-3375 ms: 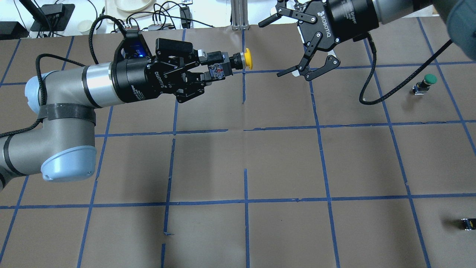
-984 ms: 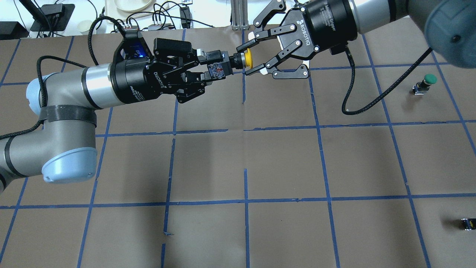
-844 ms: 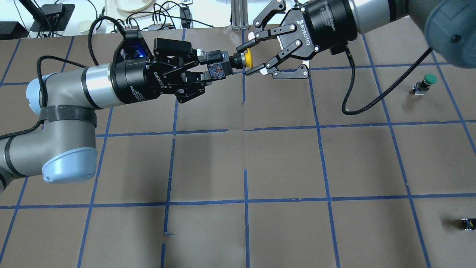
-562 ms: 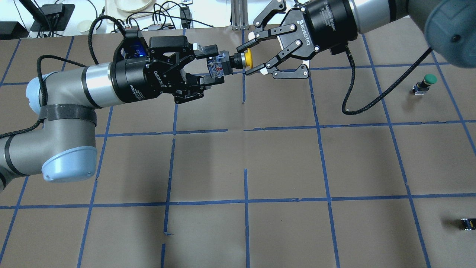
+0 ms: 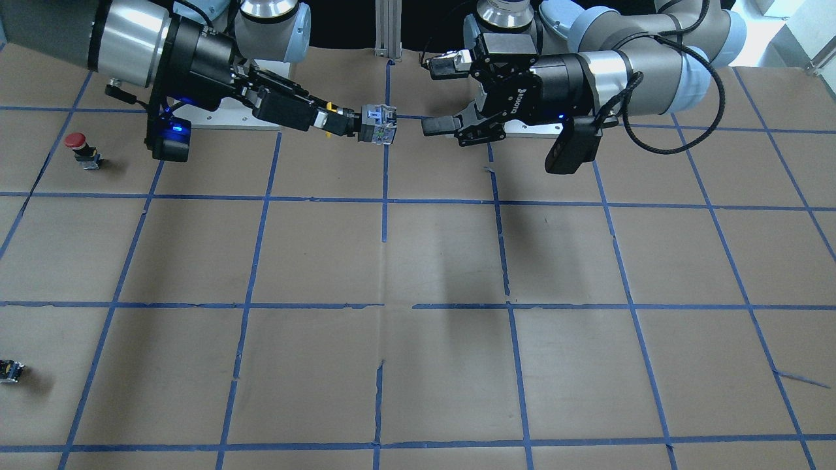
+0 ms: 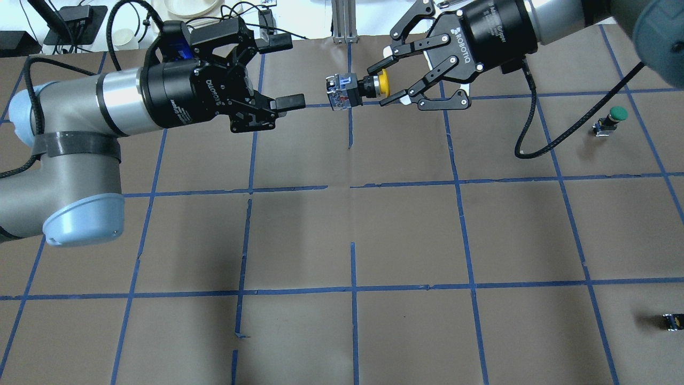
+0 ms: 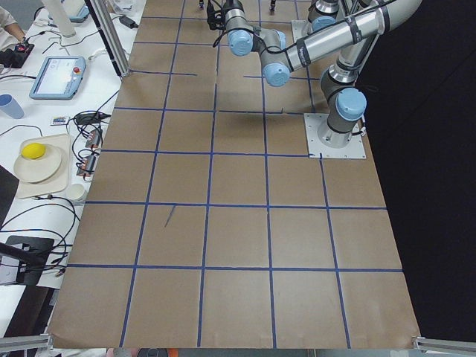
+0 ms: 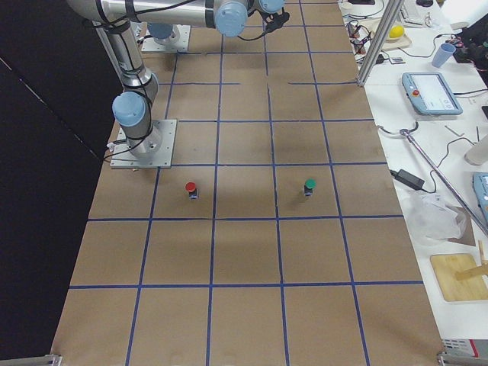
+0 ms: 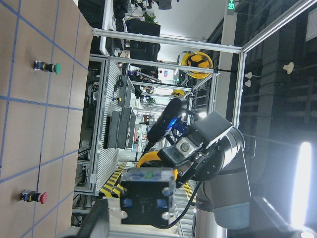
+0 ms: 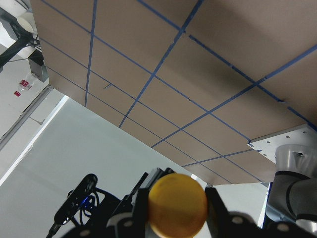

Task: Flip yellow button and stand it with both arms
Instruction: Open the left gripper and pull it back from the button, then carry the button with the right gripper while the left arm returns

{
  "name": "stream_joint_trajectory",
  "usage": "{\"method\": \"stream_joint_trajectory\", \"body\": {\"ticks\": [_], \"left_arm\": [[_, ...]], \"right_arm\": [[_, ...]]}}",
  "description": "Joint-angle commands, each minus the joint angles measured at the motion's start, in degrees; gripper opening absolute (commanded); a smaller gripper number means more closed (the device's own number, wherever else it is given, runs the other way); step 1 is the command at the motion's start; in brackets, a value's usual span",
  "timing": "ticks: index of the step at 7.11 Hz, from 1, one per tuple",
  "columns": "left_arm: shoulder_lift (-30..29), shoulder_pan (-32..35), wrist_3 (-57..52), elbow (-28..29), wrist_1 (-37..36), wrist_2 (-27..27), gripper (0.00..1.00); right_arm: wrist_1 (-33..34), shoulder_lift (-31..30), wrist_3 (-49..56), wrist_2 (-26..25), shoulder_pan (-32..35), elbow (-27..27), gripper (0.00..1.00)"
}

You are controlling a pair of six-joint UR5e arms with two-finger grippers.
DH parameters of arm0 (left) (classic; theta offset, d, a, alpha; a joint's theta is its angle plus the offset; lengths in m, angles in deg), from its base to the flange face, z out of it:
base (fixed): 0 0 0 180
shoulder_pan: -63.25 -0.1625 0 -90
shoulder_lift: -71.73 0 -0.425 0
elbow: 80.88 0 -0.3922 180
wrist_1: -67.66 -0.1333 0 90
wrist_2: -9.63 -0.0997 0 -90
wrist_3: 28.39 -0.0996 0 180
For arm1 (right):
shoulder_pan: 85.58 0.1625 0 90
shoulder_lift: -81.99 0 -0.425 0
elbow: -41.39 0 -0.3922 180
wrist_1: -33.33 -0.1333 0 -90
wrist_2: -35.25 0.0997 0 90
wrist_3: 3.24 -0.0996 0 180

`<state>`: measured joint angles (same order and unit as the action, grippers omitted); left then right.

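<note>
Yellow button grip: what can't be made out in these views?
- Right wrist view: the yellow button shows only its cap, which hides the body.
- Front-facing view: fingers of the right gripper cover most of the cap.
- Side views: grip too small, at the top edge.
- Overhead view: small black block too small for detail.

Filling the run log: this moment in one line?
yellow button: airborne, horizontal | right gripper: shut on its cap | left gripper: open, clear of button

Smooth plastic yellow button [image 6: 352,91], matt brown paper table cover [image 6: 406,230], glossy blue tape [image 6: 353,289].
</note>
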<state>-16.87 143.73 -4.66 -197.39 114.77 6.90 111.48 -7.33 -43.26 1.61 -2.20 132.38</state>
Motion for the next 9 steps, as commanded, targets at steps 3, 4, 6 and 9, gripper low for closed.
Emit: {"method": "stream_joint_trajectory", "body": {"ticks": [3, 4, 6, 9], "left_arm": [[-1.14, 0.63, 3.08, 8.4, 0.0, -24.96, 0.99], [-1.14, 2.12, 2.98, 9.45, 0.08, -31.82, 0.99], [-1.93, 4.06, 0.72, 11.99, 5.32, -46.49, 0.99], [-6.57, 4.07, -10.87, 29.41, 33.01, -67.41, 0.99]], "right_arm": [[0.41, 0.28, 13.44, -25.75, -7.08, -0.11, 0.04], [0.68, 0.46, 17.74, -35.95, -8.39, -0.03, 0.04], [6.25, 1.68, 19.1, -53.89, -13.04, 1.54, 0.04], [25.31, 3.01, 17.78, -71.51, -13.67, 12.5, 0.04]]}}
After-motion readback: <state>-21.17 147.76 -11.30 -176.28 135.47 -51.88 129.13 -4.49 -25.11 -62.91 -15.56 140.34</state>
